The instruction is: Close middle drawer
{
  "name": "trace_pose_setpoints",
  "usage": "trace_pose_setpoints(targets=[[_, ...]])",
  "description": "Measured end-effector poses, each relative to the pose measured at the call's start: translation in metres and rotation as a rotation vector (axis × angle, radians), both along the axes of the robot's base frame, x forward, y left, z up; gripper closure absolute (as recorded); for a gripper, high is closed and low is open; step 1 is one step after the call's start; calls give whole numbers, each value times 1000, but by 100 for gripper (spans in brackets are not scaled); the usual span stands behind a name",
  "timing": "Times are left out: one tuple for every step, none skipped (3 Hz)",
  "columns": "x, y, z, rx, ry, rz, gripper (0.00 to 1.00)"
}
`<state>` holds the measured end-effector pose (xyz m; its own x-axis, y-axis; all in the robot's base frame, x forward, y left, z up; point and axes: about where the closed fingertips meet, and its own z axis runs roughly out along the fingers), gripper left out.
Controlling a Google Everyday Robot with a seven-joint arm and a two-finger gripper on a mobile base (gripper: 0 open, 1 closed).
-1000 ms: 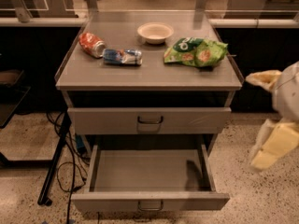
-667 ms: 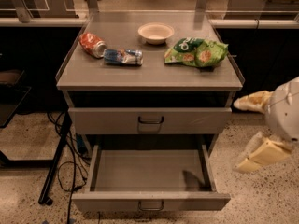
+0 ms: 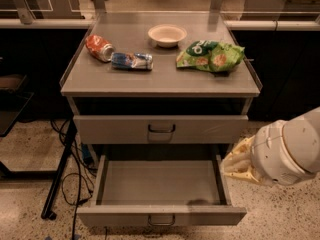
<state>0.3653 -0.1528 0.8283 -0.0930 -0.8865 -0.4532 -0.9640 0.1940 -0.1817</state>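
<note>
The middle drawer (image 3: pixel 160 216) is pulled far out at the bottom of the grey cabinet. It is a shallow empty box with a short front panel and a small loop handle (image 3: pixel 161 220). My gripper (image 3: pixel 236 163), yellowish on a thick white arm (image 3: pixel 292 154), hangs just right of the drawer's right side wall, about level with its back half. It holds nothing that I can see.
Above it sits a taller-fronted drawer (image 3: pixel 160 129), slightly out. The cabinet top (image 3: pixel 160 79) carries a crushed orange can (image 3: pixel 99 47), a blue-white can (image 3: pixel 132 60), a white bowl (image 3: pixel 167 34) and a green chip bag (image 3: pixel 211 56). Cables and a black stand (image 3: pixel 60 179) lie left.
My arm and gripper have moved left and a little down, from the right edge of view to right beside the open drawer's right side.
</note>
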Motion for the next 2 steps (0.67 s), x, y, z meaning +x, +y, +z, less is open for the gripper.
trace_pose_setpoints(targets=[[0,0,0,0,1,0,100],[-1,3,-12,10,25,-3,100]])
